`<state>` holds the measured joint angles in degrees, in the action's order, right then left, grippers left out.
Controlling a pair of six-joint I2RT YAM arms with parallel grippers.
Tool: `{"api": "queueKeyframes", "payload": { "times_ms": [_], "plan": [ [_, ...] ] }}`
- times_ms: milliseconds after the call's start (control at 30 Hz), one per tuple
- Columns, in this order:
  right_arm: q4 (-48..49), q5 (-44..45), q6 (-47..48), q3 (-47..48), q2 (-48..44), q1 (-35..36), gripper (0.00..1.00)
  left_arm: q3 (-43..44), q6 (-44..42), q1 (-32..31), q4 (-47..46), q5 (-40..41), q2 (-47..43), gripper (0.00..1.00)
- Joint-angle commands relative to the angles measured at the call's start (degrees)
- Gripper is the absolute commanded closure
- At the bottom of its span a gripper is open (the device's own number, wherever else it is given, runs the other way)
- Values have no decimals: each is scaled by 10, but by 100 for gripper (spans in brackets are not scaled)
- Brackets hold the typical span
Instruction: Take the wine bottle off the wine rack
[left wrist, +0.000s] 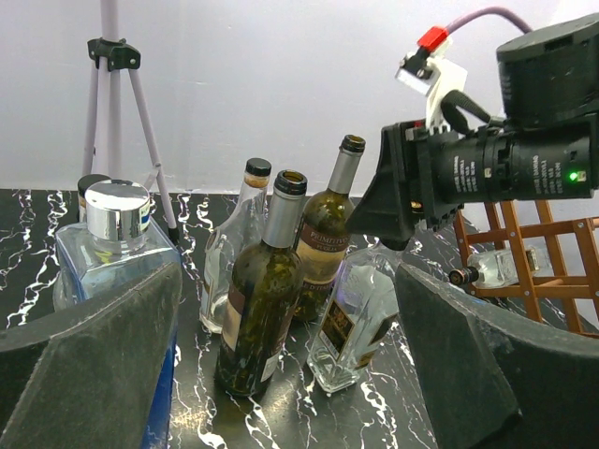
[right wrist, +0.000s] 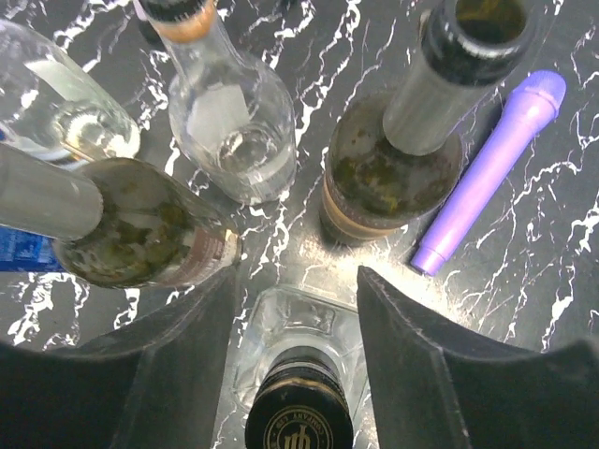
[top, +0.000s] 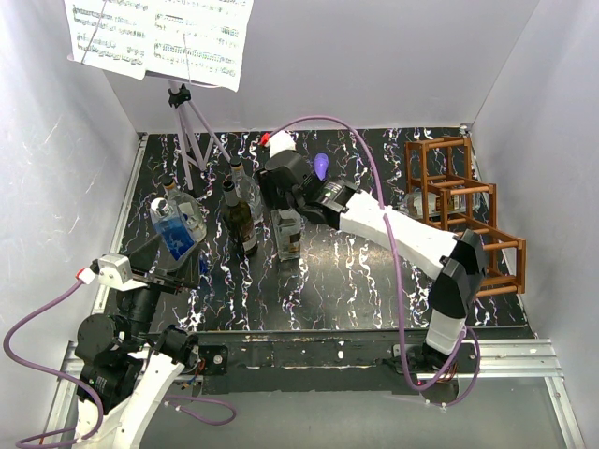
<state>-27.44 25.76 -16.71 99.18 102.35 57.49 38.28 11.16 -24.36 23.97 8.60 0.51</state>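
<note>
The reddish-brown wooden wine rack [top: 468,213] stands at the right side of the table and also shows in the left wrist view [left wrist: 547,271]. A clear bottle with a dark cap [left wrist: 496,268] lies in one of its cells. My right gripper [top: 290,208] is left of the rack, slanting down at a clear square bottle with a black cap [right wrist: 299,426] that stands on the table [top: 288,236]. Its fingers [right wrist: 192,365] sit on either side of the neck with gaps, open. My left gripper [left wrist: 288,281] is open and empty at the near left.
A dark wine bottle [left wrist: 257,309] [left wrist: 328,243] and a clear bottle [left wrist: 234,253] stand left of the square one, and a second dark wine bottle behind it. A blue-liquid square bottle [top: 178,229] is by my left gripper. A purple cylinder [right wrist: 487,178] lies behind. A grey tripod music stand [top: 187,131] is at the back left.
</note>
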Motion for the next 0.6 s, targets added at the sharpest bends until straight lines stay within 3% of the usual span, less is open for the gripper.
{"api": "queueKeyframes", "payload": {
  "times_ms": [0, 167, 233, 267, 333, 433, 567],
  "plan": [
    [41, 5, -9, 36, -38, 2, 36, 1, -6, -1, 2, 2, -8, 2],
    [47, 1, 7, 36, -66, 2, 30, 1, -6, -1, 2, 2, -8, 2],
    [56, -10, 18, 30, -83, 2, 26, 1, -6, -1, 3, 2, -8, 2],
    [63, -11, 26, 24, -94, 2, 19, 1, -6, -1, 3, 2, -8, 2],
    [78, -9, 39, 7, -118, 2, 18, 1, -6, -1, 4, 2, -8, 2],
    [88, -19, 94, -9, -154, 2, 17, 0, -6, -2, 4, 2, -8, 2],
    [95, -28, 155, -35, -205, 2, 8, 1, -6, -1, 3, 3, -8, 2]
  ]
}}
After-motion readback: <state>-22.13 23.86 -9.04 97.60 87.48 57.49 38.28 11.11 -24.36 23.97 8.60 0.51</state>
